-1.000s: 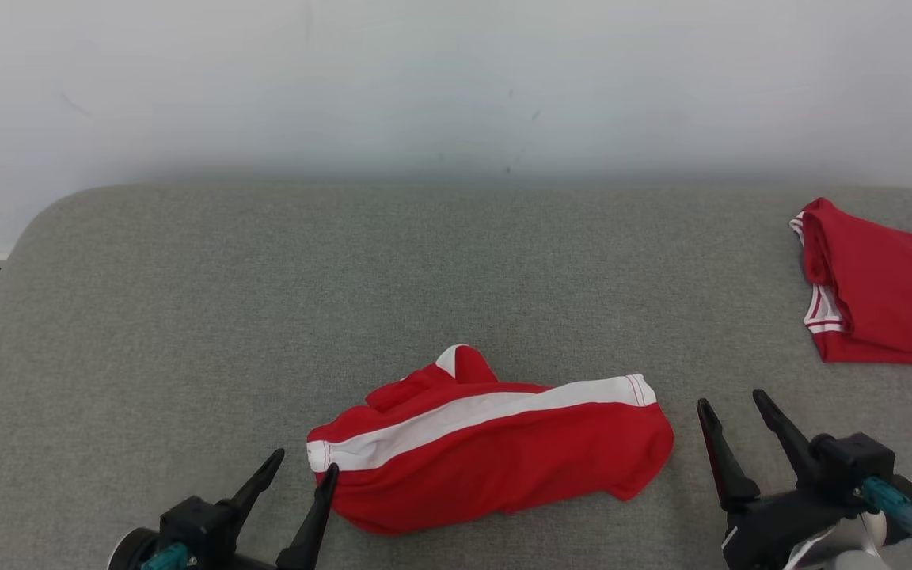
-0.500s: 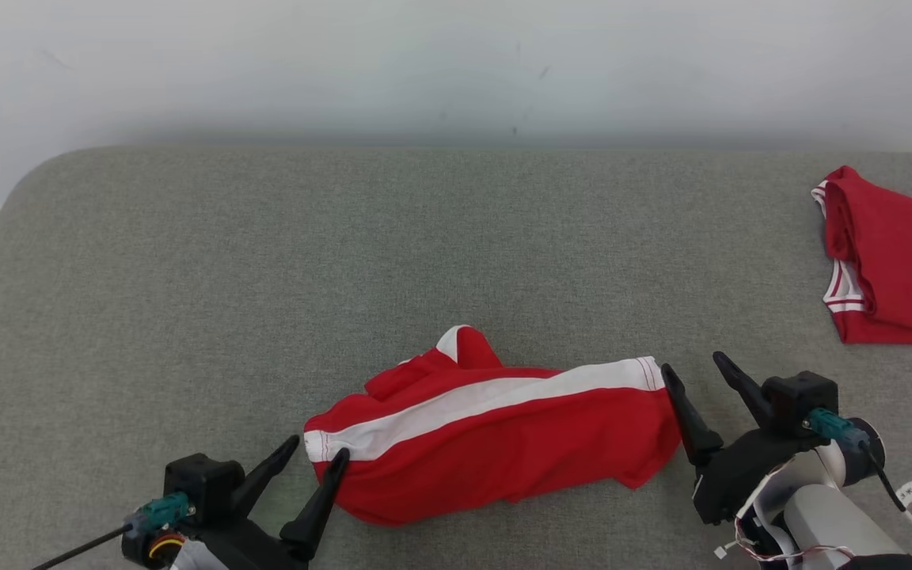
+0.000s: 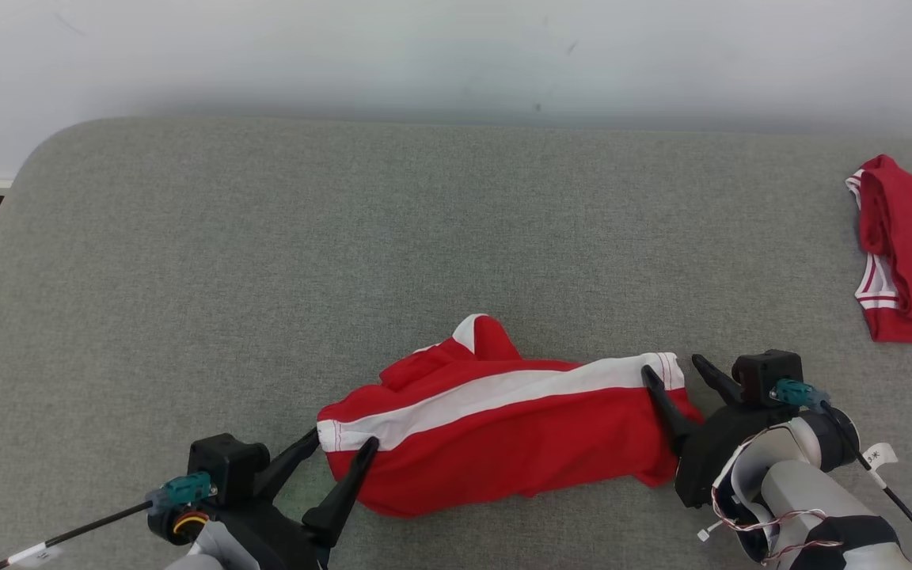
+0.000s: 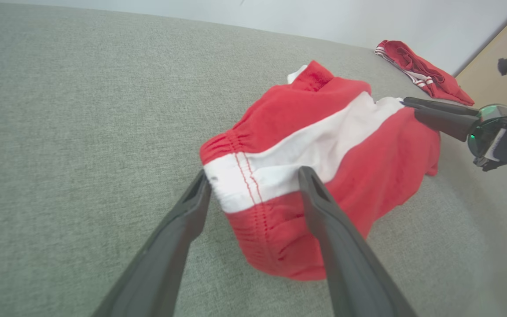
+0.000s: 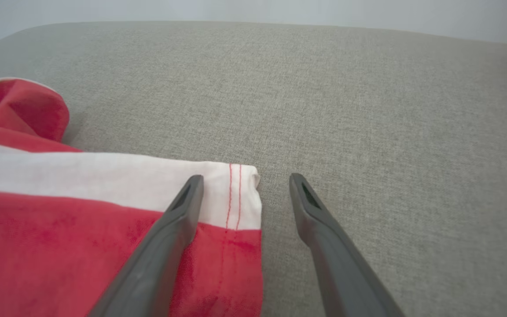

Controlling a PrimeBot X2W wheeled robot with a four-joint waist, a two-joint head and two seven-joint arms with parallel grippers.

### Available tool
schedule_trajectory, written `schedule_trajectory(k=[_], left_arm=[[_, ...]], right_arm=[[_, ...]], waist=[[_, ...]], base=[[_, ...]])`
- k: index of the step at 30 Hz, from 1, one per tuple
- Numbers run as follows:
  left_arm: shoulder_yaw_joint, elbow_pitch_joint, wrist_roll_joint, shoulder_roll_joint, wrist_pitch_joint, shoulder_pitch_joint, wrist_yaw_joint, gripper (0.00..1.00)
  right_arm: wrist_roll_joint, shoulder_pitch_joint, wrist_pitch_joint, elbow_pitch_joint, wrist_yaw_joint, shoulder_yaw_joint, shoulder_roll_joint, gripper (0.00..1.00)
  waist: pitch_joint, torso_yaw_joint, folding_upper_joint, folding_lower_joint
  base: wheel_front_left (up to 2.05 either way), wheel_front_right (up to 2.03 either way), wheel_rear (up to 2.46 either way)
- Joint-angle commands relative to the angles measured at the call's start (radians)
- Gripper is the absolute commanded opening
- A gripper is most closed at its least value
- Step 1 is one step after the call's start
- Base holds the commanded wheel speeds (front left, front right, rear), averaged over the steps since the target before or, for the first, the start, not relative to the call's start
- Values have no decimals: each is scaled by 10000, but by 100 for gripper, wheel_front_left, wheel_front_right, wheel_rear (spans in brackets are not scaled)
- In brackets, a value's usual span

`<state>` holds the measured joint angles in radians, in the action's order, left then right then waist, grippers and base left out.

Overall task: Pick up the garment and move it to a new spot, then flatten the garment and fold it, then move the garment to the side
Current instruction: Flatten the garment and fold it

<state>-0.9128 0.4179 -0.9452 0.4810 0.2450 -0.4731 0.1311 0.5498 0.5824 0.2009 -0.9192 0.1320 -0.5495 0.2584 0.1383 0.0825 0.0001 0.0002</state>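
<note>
Cushion [image 3: 456, 237]: left hand [image 3: 343, 438], right hand [image 3: 670, 366] agape astride garment [image 3: 503, 443].

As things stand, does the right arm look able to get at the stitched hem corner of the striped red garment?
Probably yes. The open right end effector straddles that corner: one finger sits over the garment, the other over bare grey cushion, and nothing blocks the approach.

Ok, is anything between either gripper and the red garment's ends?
Nothing visible. The open left gripper straddles the left end of the garment, the open right gripper its right hem corner.
</note>
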Motion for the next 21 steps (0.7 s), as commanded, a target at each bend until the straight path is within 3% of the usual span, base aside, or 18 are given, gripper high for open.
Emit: schedule_trajectory(k=[1,2,3,4,5,6,14,21], left_arm=[[-151,-78,-212,37,85,-196,-17,87],[-215,-97,-226,55,110,-253,-17,72],[-259,-135,-289,51,126,-298,-17,36],[-308,-160,-366,39,129,-333,-15,18],[-308,-160,-366,39,129,-333,-15,18],[-358,-199,-482,27,170,-421,-15,0],[191,-538,-593,9,218,-184,-15,0],[1226,-1068,-136,-18,202,-262,-16,0]], right_arm=[[268,173,-89,-217,-32,-171,-68,85],[388,250,-84,-311,-32,-237,-56,36],[527,293,-141,-402,-32,-326,-80,0],[599,348,-109,-451,-32,-425,-81,0],[599,348,-109,-451,-32,-425,-81,0],[790,482,71,-472,-32,-549,-70,0],[1215,541,574,-127,-32,-873,156,0],[1293,698,648,1080,-32,-392,579,0]], waist=[[82,94,-1,-2],[102,115,-1,-2],[120,136,-1,-2],[137,154,-1,-2],[137,154,-1,-2],[164,167,-1,-2],[-42,40,-1,-2],[-371,-201,-1,-2]], base=[[0,0,0],[0,0,0],[0,0,0],[0,0,0],[0,0,0],[0,0,0],[0,0,0],[0,0,0]])
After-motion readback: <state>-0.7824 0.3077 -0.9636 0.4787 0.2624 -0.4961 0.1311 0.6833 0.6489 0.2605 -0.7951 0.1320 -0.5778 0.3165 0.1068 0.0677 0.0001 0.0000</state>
